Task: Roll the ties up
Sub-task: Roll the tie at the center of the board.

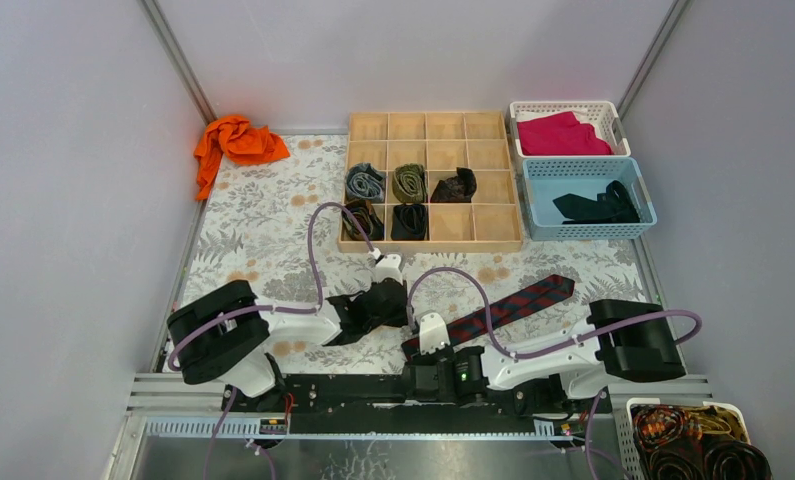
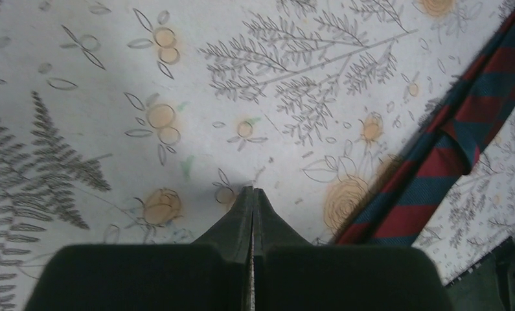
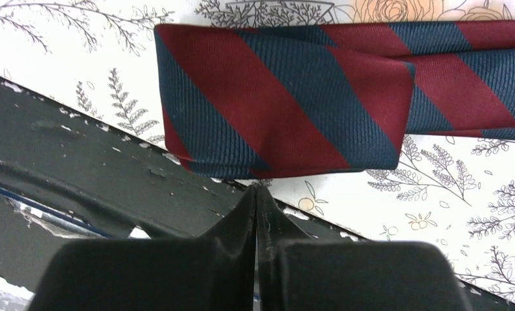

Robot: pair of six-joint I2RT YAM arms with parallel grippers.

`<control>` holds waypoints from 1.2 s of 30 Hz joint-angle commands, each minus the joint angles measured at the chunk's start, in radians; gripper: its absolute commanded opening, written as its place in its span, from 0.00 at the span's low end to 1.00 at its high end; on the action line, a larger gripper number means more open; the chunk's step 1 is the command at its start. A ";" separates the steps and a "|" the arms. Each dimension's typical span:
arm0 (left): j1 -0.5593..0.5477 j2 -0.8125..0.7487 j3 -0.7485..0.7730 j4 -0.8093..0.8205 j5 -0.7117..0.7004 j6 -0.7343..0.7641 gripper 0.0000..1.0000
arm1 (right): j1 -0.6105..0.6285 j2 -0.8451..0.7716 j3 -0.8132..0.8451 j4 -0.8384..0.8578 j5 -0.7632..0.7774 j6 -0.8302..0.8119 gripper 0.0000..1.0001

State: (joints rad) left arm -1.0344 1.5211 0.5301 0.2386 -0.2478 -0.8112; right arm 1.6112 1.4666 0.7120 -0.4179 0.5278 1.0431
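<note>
Tie [image 1: 503, 312] with navy and red stripes lies diagonally on the worktop [image 1: 263, 230], its near end just ahead of my right gripper [image 3: 257, 188], jaws closed on nothing, while my left gripper [image 2: 252, 190], also closed and empty, has it to its right.

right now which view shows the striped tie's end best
Right wrist: the folded end of the striped tie fills the frame, weave clear. Top external shows most of its length, small; left wrist catches only a stretch at the edge.
</note>
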 commanded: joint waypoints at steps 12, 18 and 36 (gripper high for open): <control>-0.131 0.055 -0.088 -0.078 -0.002 -0.109 0.00 | -0.012 0.071 -0.026 0.123 0.200 0.052 0.00; -0.149 0.069 -0.092 -0.098 -0.028 -0.137 0.00 | -0.036 0.110 -0.017 0.187 0.188 0.017 0.00; -0.045 -0.175 0.131 -0.636 -0.470 -0.206 0.03 | 0.069 0.097 0.209 -0.281 0.296 0.087 0.15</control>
State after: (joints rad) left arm -1.1366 1.4532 0.5850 -0.0795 -0.5140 -0.9939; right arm 1.5929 1.5810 0.7860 -0.4870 0.7418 1.1790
